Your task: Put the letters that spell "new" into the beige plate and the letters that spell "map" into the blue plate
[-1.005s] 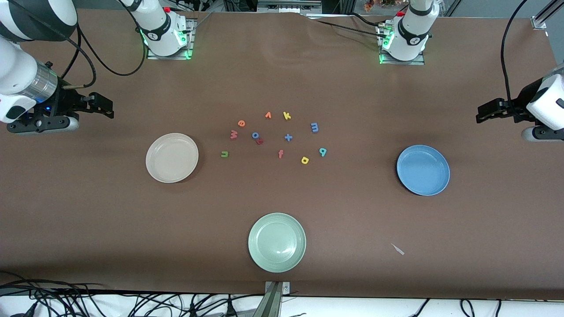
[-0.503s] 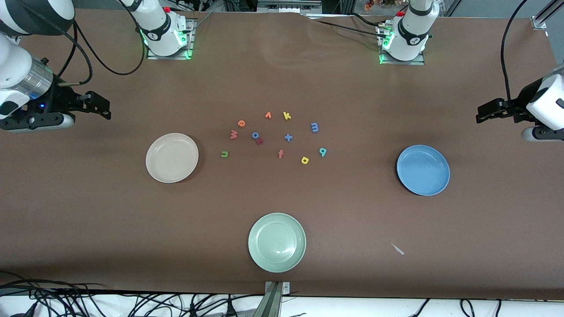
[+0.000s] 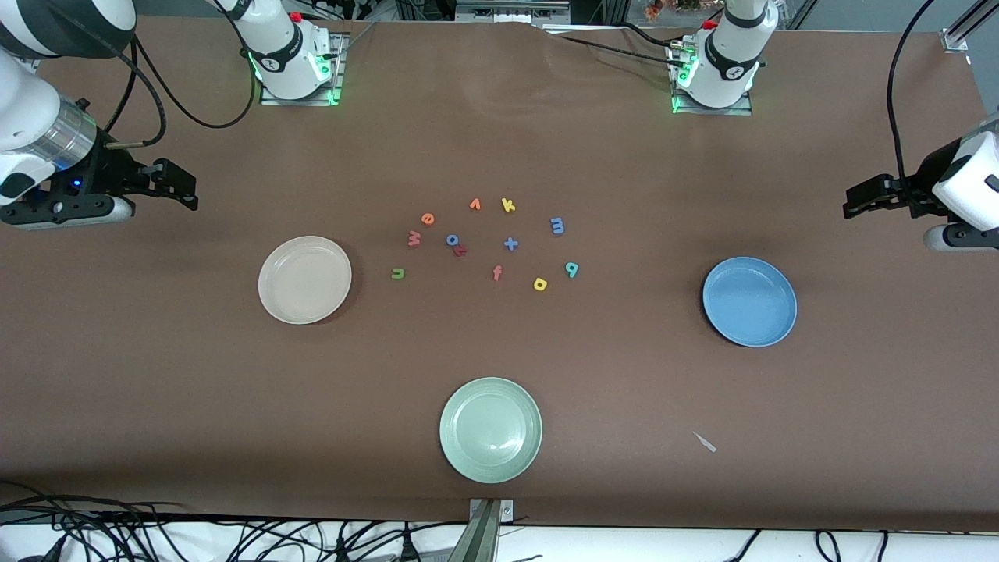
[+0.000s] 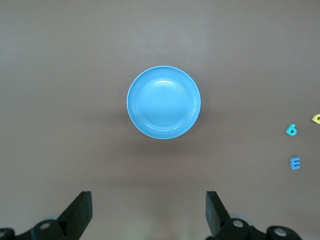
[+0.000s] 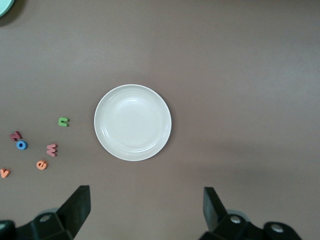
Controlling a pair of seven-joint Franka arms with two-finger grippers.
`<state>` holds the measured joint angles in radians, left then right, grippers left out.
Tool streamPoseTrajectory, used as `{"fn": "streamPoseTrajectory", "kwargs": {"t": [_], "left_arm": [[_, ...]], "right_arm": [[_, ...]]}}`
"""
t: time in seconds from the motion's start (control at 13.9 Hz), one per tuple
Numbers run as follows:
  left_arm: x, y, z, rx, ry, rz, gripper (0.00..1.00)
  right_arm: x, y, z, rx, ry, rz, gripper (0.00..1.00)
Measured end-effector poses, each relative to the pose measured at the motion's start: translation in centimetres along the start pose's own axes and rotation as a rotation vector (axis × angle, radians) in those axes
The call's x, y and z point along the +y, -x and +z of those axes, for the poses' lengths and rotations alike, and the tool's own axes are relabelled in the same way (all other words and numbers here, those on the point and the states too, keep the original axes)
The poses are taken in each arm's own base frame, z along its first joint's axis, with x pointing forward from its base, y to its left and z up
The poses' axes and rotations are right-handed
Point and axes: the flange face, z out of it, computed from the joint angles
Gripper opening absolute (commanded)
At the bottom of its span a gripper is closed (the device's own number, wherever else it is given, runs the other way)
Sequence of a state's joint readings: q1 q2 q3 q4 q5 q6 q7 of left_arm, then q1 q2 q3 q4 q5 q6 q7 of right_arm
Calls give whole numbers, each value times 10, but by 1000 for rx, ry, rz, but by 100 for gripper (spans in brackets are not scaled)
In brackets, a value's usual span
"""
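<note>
The beige plate [image 3: 304, 279] [image 5: 132, 122] and the blue plate [image 3: 749, 301] [image 4: 164, 102] hold nothing. Between them the foam letters lie loose on the table: green n [image 3: 398, 273] [image 5: 62, 121], orange e [image 3: 428, 218] [image 5: 42, 164], pinkish-red w [image 3: 414, 238] [image 5: 51, 149], blue m [image 3: 557, 225] [image 4: 295, 163], yellow a [image 3: 540, 284] [image 4: 317, 118], teal p [image 3: 572, 269] [image 4: 292, 130]. My right gripper [image 3: 183, 187] [image 5: 145, 207] hangs open and empty over bare table at the right arm's end. My left gripper [image 3: 855, 201] [image 4: 148, 210] waits open and empty at the left arm's end.
A pale green plate [image 3: 490, 429] sits nearest the front camera. Mixed among the letters are an orange v [image 3: 474, 204], yellow k [image 3: 508, 205], blue o [image 3: 453, 240], blue plus [image 3: 510, 243] and red-orange f [image 3: 497, 272]. A small white scrap [image 3: 705, 442] lies near the front edge.
My right arm has barely moved, gripper still open. The left arm, plates and letters have not moved.
</note>
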<state>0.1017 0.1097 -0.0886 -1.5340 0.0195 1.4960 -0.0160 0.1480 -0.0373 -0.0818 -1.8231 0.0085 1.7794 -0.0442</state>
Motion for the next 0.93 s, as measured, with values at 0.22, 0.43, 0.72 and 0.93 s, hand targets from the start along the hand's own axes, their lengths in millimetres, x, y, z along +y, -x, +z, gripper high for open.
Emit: {"fn": "streamPoseTrajectory", "kwargs": {"t": [0.22, 0.43, 0.72, 0.93], "left_arm": [[0, -1, -1, 5, 0, 0, 100], [0, -1, -1, 10, 0, 0, 100], [0, -2, -2, 15, 0, 0, 100], [0, -2, -2, 16, 0, 0, 100]], "right_arm": [[0, 0, 1, -1, 0, 0, 100], [0, 0, 1, -1, 0, 0, 100], [0, 0, 1, 0, 0, 0, 100], [0, 0, 1, 0, 0, 0, 100]]}}
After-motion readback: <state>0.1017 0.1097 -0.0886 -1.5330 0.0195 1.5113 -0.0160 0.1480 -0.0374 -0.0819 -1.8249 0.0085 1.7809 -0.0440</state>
